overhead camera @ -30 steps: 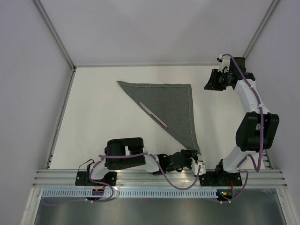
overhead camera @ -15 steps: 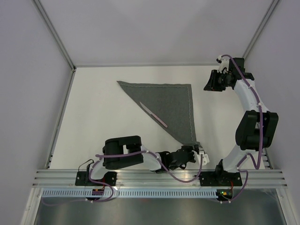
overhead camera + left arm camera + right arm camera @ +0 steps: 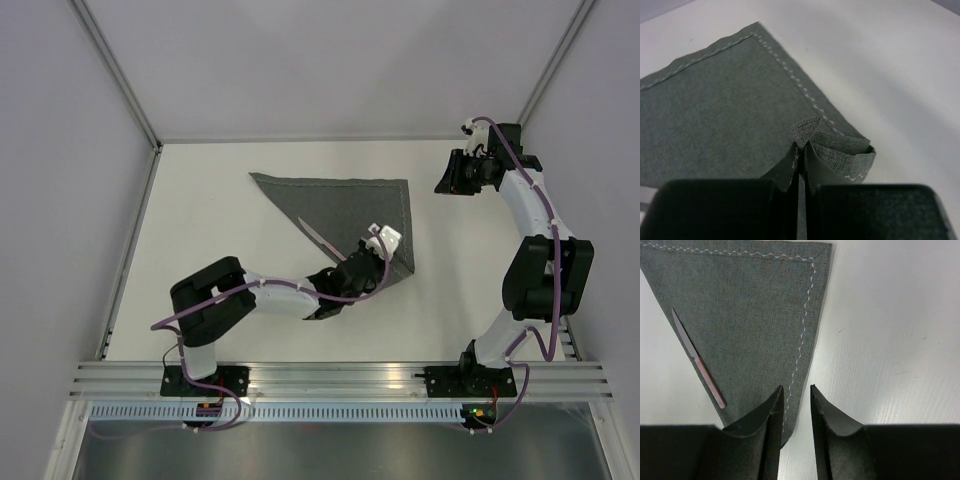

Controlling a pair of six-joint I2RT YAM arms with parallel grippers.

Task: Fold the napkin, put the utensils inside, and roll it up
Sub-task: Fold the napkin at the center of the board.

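We log napkin (image 3: 350,205) on white table (image 3: 200,260), folded to triangle, with stitched edges along far and right sides. We find knife (image 3: 700,365) lying on napkin just inside diagonal edge, blade tip pointing far-left. We read left gripper (image 3: 800,167) as clamped tight on near corner of napkin. That corner is raised and curled over cloth. We see right gripper (image 3: 796,395) hanging beside far right corner of napkin, fingers narrowly parted, nothing between them. In top view, left arm (image 3: 280,295) covers handle end of knife.
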